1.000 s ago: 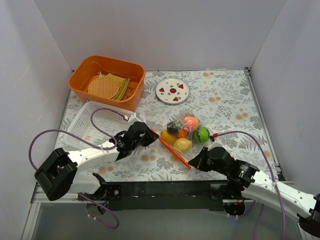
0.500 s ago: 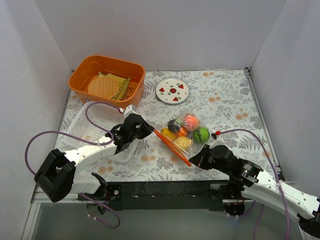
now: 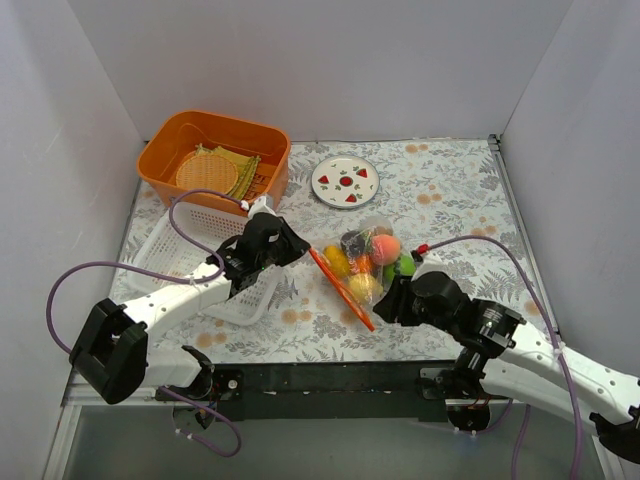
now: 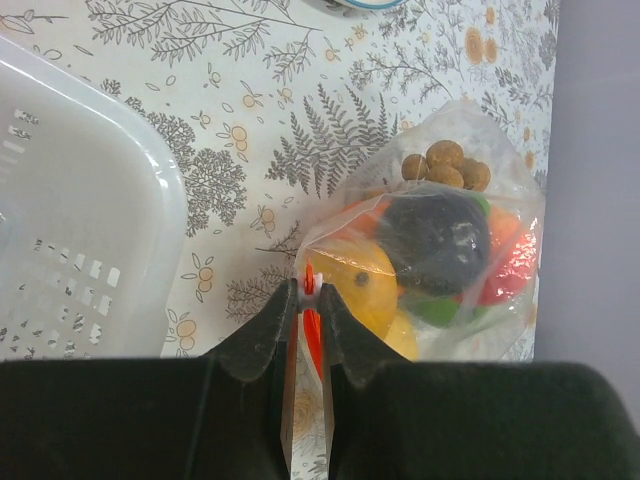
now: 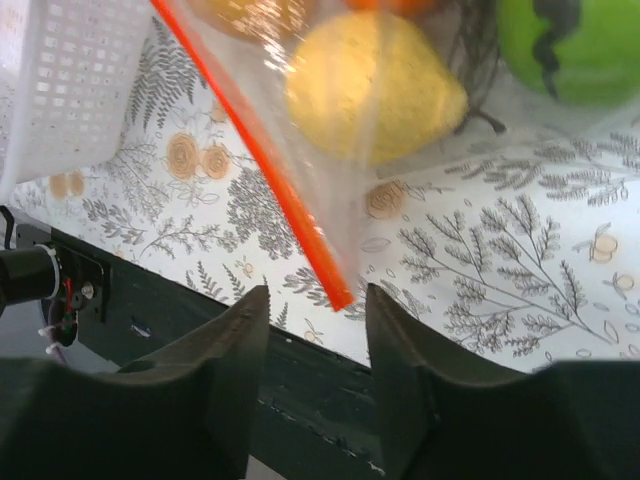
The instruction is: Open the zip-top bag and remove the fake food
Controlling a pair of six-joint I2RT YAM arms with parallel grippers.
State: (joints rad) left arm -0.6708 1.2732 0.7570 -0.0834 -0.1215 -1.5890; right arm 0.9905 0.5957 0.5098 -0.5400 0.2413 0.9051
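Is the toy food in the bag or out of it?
In. The lemon, the green ball and the tan bits all show through the zip-top bag's clear plastic; none lies loose.

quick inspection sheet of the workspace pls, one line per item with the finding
surface: floral table cover, no spills seen
job's things: zip-top bag lying on the cover, fake food inside
clutter: orange bin holding woven mat; white plate; white mesh basket
grippers: left gripper pinches red zip strip; right gripper open at the strip's other end
cables: purple cable loops off each arm
surroundings: white walls on three sides
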